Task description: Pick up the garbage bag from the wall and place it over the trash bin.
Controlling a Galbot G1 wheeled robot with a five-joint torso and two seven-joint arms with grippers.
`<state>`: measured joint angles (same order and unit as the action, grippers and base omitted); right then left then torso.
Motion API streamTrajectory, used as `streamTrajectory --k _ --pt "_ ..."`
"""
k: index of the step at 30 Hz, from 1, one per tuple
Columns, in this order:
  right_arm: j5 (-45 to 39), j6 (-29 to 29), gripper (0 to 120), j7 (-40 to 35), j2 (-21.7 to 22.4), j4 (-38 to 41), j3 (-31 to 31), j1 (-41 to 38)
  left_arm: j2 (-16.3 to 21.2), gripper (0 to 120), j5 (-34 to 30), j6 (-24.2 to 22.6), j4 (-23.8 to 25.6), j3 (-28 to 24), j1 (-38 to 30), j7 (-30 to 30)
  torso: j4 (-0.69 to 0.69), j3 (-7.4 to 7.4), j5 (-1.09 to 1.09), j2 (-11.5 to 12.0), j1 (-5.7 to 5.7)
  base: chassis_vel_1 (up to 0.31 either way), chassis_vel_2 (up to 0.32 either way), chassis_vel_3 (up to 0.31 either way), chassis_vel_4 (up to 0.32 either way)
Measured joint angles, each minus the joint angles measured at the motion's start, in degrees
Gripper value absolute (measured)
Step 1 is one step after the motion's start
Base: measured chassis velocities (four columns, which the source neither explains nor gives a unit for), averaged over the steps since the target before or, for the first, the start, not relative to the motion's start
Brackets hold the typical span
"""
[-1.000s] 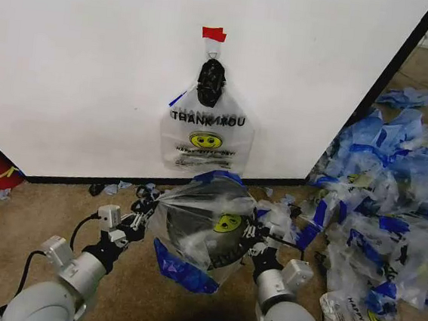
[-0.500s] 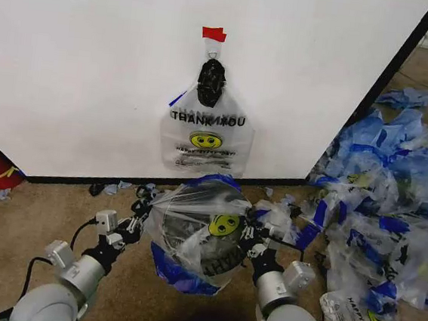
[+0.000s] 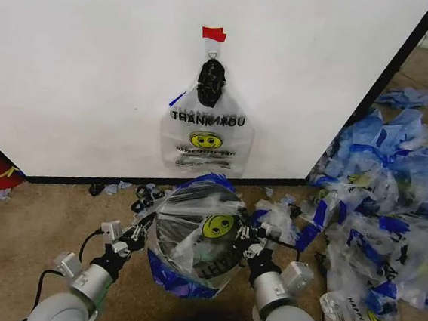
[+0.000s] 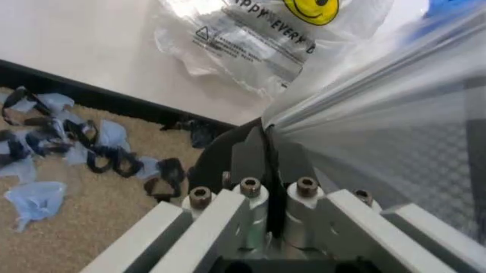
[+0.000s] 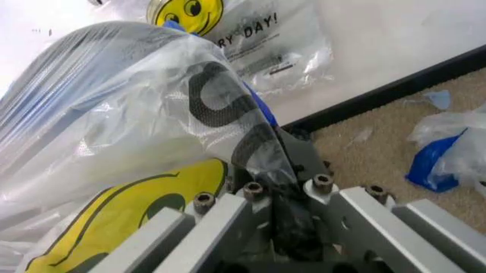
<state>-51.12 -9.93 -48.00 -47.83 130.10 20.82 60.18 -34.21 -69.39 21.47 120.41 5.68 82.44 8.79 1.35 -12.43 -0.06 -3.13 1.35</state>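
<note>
Clear plastic garbage bag (image 3: 195, 238) stretched over the black mesh trash bin (image 3: 185, 222) on the carpet, just in front of the wall (image 3: 94, 65). Left gripper (image 3: 140, 233) clamped on the bag's left edge, right gripper (image 3: 242, 241) clamped on its right edge. Another smiley bag (image 3: 206, 137) hangs on the wall behind; bag pile (image 3: 392, 200) off to the right.

Floor (image 3: 26, 218): tan carpet. On it: heap of clear/blue bags (image 3: 392, 200) at right; black & blue scraps (image 4: 91, 153) along wall base.
</note>
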Motion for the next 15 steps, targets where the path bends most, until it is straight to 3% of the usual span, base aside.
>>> streamTrajectory --k 15 --pt "0.58 -0.03 0 -0.02 -0.19 -0.01 0.17 0.26 -3.04 0 1.02 0.02 -1.39 -0.75 -0.05 -0.99 0.0 0.0 -0.01 0.0 0.0 0.0 0.0 0.0 0.0"
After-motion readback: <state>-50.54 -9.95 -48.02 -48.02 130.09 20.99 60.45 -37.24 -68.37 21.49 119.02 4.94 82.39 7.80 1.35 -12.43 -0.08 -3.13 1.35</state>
